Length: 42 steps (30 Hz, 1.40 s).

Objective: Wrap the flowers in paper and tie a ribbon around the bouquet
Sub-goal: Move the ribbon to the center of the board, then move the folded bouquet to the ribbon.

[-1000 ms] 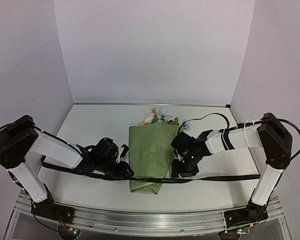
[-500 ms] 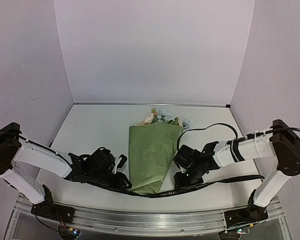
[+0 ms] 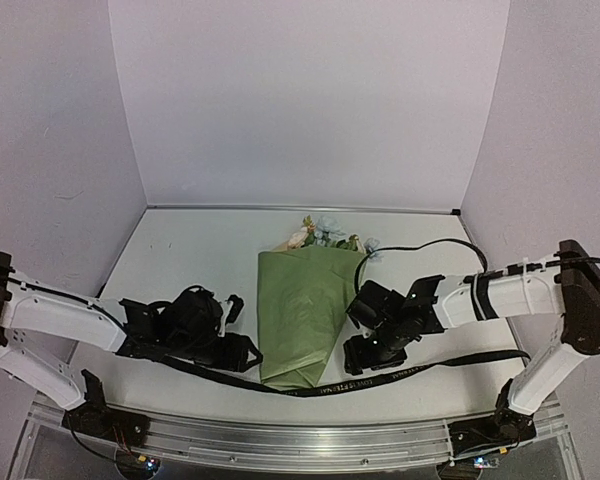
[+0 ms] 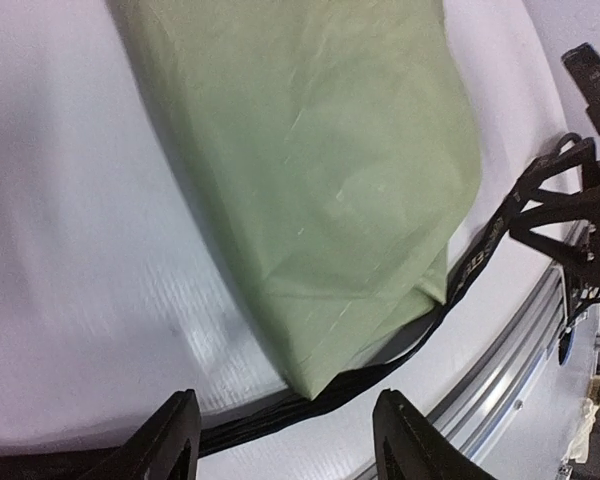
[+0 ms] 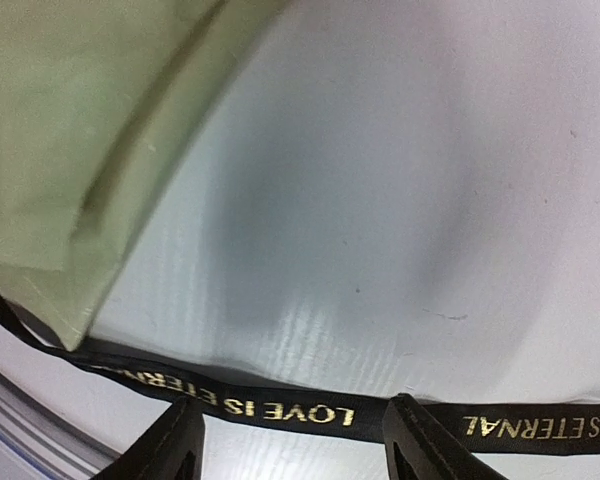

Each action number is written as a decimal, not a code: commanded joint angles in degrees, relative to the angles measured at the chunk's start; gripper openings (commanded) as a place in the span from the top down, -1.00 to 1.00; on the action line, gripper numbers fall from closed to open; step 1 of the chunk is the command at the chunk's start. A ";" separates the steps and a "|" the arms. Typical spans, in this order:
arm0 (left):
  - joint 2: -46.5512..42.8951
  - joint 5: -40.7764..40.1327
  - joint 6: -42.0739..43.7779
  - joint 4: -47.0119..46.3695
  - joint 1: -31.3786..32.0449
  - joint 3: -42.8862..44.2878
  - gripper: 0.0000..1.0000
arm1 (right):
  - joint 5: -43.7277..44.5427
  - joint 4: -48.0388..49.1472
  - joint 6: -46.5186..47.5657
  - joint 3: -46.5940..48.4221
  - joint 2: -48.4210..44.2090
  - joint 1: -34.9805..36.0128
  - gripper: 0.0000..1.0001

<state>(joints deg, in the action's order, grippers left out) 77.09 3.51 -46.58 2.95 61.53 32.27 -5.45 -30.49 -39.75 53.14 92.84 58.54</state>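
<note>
Looking down, where is the ribbon point(image 5: 280, 408)?

It lies slack on the table point(image 3: 180, 270), curving round the narrow near end of the bouquet point(image 3: 302, 300) and crossing between the fingertips of my 2 grippers. My left gripper point(image 4: 285, 440) sits just left of the bouquet and my right gripper point(image 5: 295, 432) just right. Both have their jaws apart, gripping nothing.

The paper point(image 4: 310, 170) is seen as a matt, faintly creased olive sheet. The ribbon point(image 5: 280, 408) is shown as black satin, printed in pale gold. The table point(image 5: 400, 180) is finished smooth and white with a slight sheen, and its near edge is trimmed with a brushed metal rail point(image 3: 280, 435).
</note>
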 commanded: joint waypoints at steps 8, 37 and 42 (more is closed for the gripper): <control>8.39 7.95 7.00 -2.63 -13.41 8.92 -0.33 | -2.85 5.19 -9.68 9.06 3.57 -5.67 -0.57; 29.31 24.32 3.96 -16.17 -21.89 16.99 0.13 | -10.12 27.17 -26.24 7.94 17.86 -14.30 0.29; 28.64 26.82 4.40 -9.26 -21.89 20.13 0.45 | -12.71 27.08 -28.24 9.01 17.35 -14.49 0.61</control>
<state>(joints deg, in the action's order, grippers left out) 106.04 27.16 -42.42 -11.73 39.79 48.43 -15.69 -3.48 -65.46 60.62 109.65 44.27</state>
